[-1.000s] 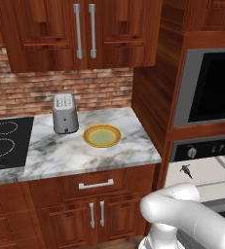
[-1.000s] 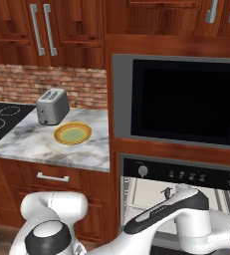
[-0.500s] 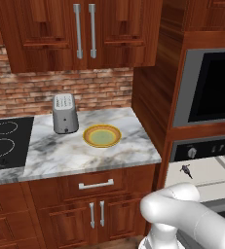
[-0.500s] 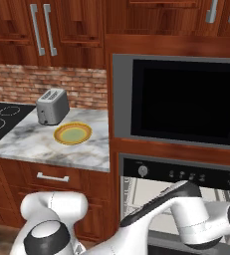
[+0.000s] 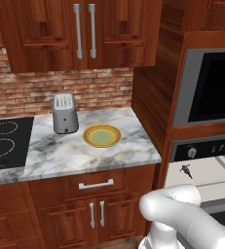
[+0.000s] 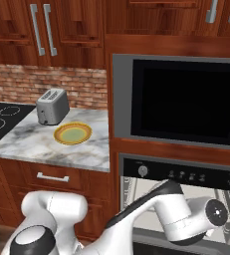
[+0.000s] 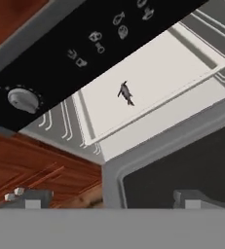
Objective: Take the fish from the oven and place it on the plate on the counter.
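We reach toward open oven (image 7: 148,141); gripper (image 7: 109,197) spread wide, empty. Fish (image 7: 126,92) on pale tray at 12 o'clock in hand view. Next: advance, centre jaws over fish. Plate (image 5: 102,135) waits on counter (image 5: 55,153).

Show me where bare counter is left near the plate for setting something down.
On the white-and-grey veined marble counter, bare marble lies along the front edge below the round yellow-rimmed plate and to its right up to the wooden oven housing. It is tighter at the back left, beside the silver toaster and black glass cooktop.
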Tool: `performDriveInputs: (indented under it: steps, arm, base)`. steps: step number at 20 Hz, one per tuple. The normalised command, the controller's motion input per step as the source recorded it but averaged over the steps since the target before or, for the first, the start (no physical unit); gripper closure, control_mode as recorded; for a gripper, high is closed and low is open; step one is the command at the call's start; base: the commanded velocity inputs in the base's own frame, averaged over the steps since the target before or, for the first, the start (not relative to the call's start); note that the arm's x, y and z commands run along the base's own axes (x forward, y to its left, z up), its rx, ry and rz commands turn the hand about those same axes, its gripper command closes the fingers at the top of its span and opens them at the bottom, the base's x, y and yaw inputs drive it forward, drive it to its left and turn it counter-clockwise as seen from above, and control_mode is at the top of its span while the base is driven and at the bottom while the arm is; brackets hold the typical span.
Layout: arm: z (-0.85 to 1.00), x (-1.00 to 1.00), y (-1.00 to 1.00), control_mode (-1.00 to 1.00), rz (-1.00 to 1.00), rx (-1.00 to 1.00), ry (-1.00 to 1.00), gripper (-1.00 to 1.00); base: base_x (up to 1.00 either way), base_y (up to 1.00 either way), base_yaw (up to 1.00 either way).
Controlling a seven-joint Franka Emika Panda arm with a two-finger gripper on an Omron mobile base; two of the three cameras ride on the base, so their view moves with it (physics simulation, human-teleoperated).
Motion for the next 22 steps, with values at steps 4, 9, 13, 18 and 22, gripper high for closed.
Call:
performDriveInputs:
  steps: [4,9,13,18,22]
  arm:
    - [0.00,0.11,0.04,-1.00,0.26,-0.25,-0.03,-1.00]
    - [0.00,0.03,0.00,-1.00,0.23,-0.30,-0.03,-1.00]
    - [0.00,0.07,0.01,-1.00,0.07,-0.24,0.06,-1.00]
    - [-0.01,0.31,0.25,-1.00,0.00,-0.11,0.06,-1.00]
    - [-0.08,0.22,0.00,-1.00,-0.07,0.01,0.03,-1.00]
  base:
    - [0.00,0.00,0.00]
    - [0.00,0.00,0.00]
    - [0.00,0.00,0.00]
    - [0.00,0.00,0.00]
    - [0.00,0.00,0.00]
